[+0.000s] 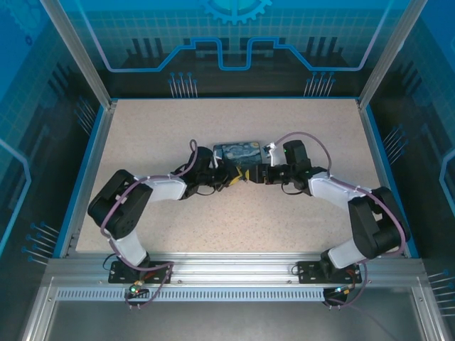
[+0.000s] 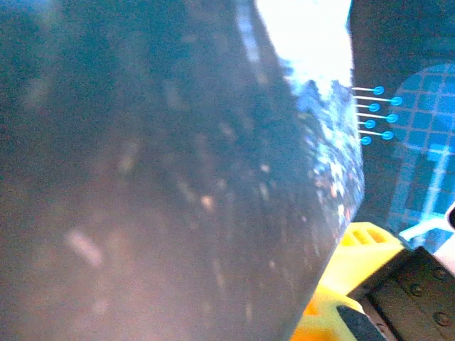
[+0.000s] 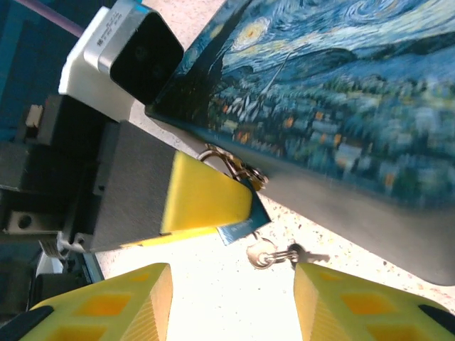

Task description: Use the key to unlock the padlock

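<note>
The small blue padlock [image 3: 245,224] hangs at the front edge of the starry-night box [image 3: 341,78], its metal shackle [image 3: 222,159] hooked through the box's clasp. My left gripper [image 1: 231,176] is shut on the padlock, and one of its yellow fingers [image 3: 202,195] covers most of the body. The tiny key [image 3: 261,253] sits just below the padlock's bottom edge with a ring and a second key [image 3: 295,251] trailing from it; whether it is inserted I cannot tell. My right gripper [image 3: 231,277] stands open just short of the key, which lies in the gap without touching either finger.
The box [image 1: 238,153] sits mid-table behind both grippers. Its blurred side [image 2: 178,177] is pressed close to the left wrist camera, with a yellow finger [image 2: 362,249] at the lower right. Speckled tabletop [image 1: 234,220] lies between the arms, with raised blue edges around.
</note>
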`<state>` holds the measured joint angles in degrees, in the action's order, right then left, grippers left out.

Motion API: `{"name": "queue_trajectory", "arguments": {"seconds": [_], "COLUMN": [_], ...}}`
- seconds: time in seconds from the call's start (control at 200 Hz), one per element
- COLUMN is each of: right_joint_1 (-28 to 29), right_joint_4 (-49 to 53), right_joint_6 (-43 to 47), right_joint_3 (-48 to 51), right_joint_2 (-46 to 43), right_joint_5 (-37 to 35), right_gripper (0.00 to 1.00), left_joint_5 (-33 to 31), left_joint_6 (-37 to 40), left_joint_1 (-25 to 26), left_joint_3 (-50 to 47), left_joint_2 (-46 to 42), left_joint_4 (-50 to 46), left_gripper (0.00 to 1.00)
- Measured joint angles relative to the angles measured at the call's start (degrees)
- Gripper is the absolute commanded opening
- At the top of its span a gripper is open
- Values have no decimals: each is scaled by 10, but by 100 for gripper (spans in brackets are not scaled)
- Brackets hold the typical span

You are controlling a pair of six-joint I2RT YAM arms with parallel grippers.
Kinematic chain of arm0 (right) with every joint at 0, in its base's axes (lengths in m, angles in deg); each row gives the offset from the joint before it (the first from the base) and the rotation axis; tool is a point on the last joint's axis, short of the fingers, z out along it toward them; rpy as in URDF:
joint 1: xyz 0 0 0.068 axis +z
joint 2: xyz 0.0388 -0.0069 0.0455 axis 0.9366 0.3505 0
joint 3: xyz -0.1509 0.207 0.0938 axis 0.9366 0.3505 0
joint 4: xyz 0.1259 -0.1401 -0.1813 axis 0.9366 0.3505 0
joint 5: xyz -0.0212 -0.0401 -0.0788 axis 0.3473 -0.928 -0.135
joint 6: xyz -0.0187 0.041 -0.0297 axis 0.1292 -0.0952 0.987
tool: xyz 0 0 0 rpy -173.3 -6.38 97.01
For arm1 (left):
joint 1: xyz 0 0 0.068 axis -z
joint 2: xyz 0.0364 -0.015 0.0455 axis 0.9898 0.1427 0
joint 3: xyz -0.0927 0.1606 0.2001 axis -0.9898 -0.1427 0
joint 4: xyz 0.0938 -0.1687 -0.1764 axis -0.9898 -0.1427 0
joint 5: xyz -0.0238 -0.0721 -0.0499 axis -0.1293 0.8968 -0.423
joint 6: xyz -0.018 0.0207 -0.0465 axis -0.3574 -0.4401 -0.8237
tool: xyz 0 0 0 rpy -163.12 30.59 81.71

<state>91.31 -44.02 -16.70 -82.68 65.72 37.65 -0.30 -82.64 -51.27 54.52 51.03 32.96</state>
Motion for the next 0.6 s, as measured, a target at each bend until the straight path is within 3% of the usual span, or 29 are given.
{"name": "queue_trajectory", "arguments": {"seconds": [0.165,0.28,0.355,0.6], "right_joint_1": [26,33,34,36], "right_joint_4": [-41,-61,-70,-87], "right_joint_6": [-47,-65,-75,-91], "right_joint_3": [8,8,7,-9], "right_joint_2": [52,76,81,109], "right_joint_5": [-39,-58,-74,-123], "right_gripper": [49,49,49,49], "left_joint_5": [-1,-10,-16,-22], "left_joint_6": [35,59,62,104], "left_joint_1": [1,-1,-7,3], "left_joint_3": [-17,-28,-37,-57], "left_joint_2": [36,39,37,-68], "left_joint_4": [49,65,43,-78], "left_gripper": [30,63,77,95]}}
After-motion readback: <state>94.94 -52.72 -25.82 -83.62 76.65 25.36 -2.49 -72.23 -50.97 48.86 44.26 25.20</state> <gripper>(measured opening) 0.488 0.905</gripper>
